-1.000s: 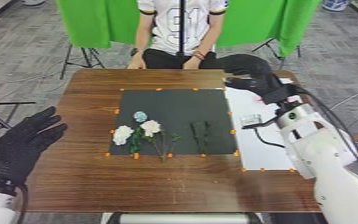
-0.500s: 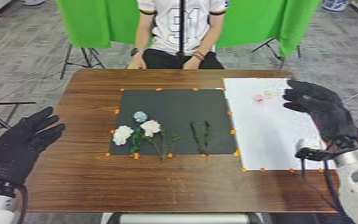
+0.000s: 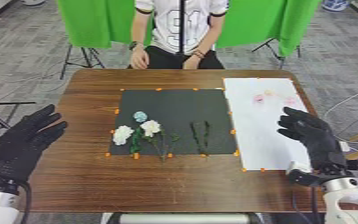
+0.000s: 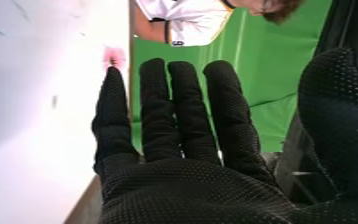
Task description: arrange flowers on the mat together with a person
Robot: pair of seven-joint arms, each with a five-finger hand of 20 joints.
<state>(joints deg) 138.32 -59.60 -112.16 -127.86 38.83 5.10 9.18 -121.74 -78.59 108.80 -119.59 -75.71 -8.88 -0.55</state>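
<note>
Flowers (image 3: 122,135), two white and one pale blue, lie on the left part of the black mat (image 3: 171,102), green stems (image 3: 206,137) to their right. I see pink blooms (image 3: 269,93) on the white sheet (image 3: 255,130). Right hand (image 3: 312,134): straight fingers, thumb wide apart. Left hand (image 3: 20,147), by the table's (image 3: 78,175) left edge: fingers loosely extended, holding nothing.

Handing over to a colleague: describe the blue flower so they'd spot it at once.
On the brown table lies a dark mat. In its left half, the blue flower is the farthest bloom of three. It alone is blue; the white flowers are larger.
</note>
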